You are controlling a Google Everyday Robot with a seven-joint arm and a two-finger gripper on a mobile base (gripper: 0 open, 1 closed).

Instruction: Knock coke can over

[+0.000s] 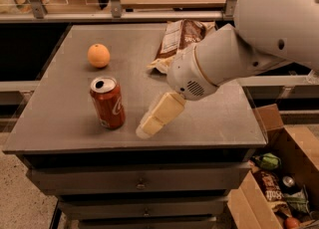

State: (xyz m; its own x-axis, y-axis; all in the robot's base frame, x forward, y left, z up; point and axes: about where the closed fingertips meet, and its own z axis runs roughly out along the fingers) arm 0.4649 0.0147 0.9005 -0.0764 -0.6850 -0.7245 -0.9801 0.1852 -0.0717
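The red coke can (107, 103) with white script and a silver top stands upright on the grey table (65, 118), near its front left. My gripper (149, 123) hangs from the white arm just to the right of the can, low over the table, a small gap apart from it. Its cream fingers (160, 114) point down and to the left toward the can's base.
An orange (98, 55) lies behind the can. A tan and brown chip bag (175, 41) lies at the back of the table, partly behind my arm. A cardboard box (279, 183) with several items stands on the floor at the right.
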